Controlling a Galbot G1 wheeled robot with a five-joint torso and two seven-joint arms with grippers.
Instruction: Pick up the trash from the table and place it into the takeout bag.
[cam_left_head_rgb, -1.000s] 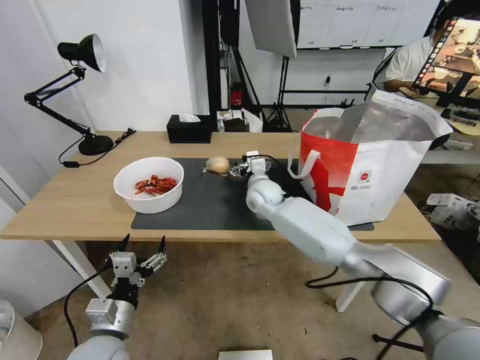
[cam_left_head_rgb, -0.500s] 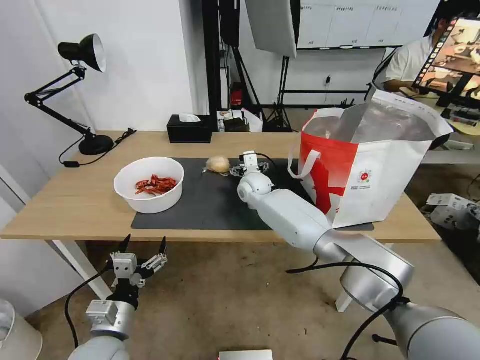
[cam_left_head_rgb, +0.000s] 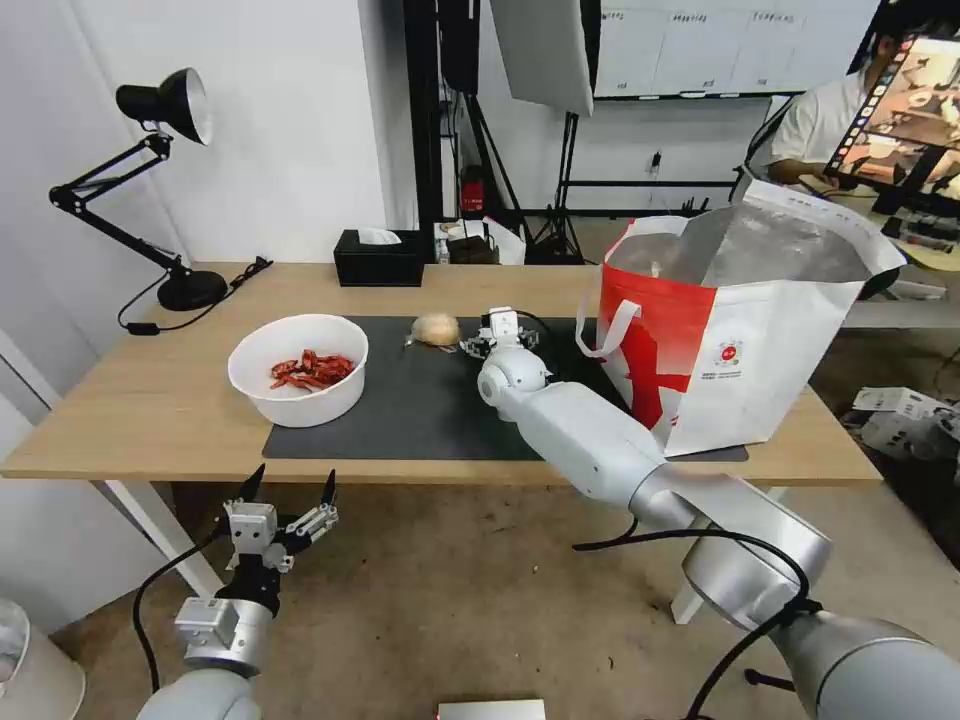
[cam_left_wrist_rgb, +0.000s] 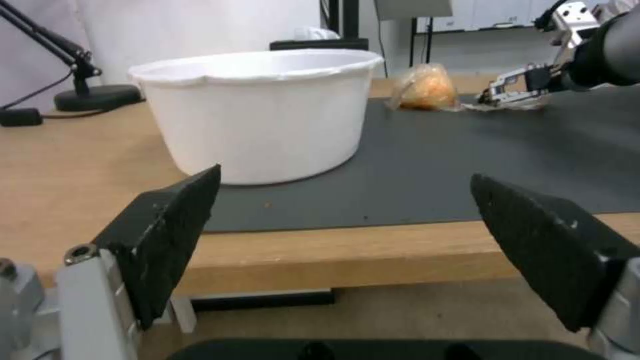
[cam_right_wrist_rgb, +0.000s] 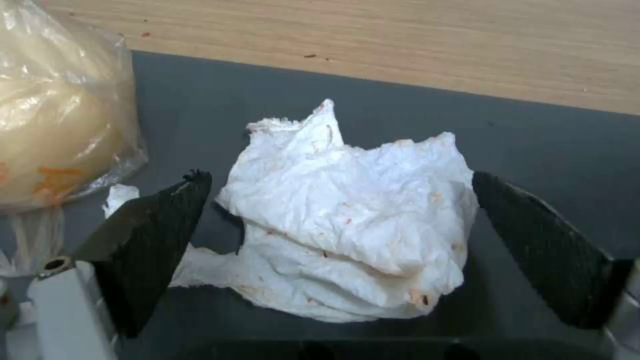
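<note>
The right gripper (cam_right_wrist_rgb: 340, 240) is sitting w/ its black fingers (cam_right_wrist_rgb: 143, 245) spread wide, one on each side of the tissue (cam_right_wrist_rgb: 347, 225), lower middle of the right wrist frame; nothing is clamped yet. In the head frame that gripper (cam_left_head_rgb: 497, 337) is resting at centre, on the dark mat (cam_left_head_rgb: 420, 400), w/ the wrapped lump (cam_left_head_rgb: 436, 328) just beside it toward the left.

Risks, as I'm judging them: the wad is loose and layered, so the fingers may be pinching only the top fold and leaving the rest behind. The lump (cam_right_wrist_rgb: 47, 125) and its plastic tail are lying close to one finger, so they could be getting nudged or snagged in the close. A light grip may be dropping the wad before the bag (cam_left_head_rgb: 740, 330), at the right of the head frame.

The left gripper (cam_left_head_rgb: 285, 500) is hovering in front of the table (cam_left_head_rgb: 150, 400) edge, lower left, fingers apart, idle. The bowl (cam_left_head_rgb: 298, 368) of red scraps is sitting centre-left on the mat's left end.

Writing: the bag is carrying a small red logo (cam_left_head_rgb: 729, 357) w/ print under it, too small to read.
</note>
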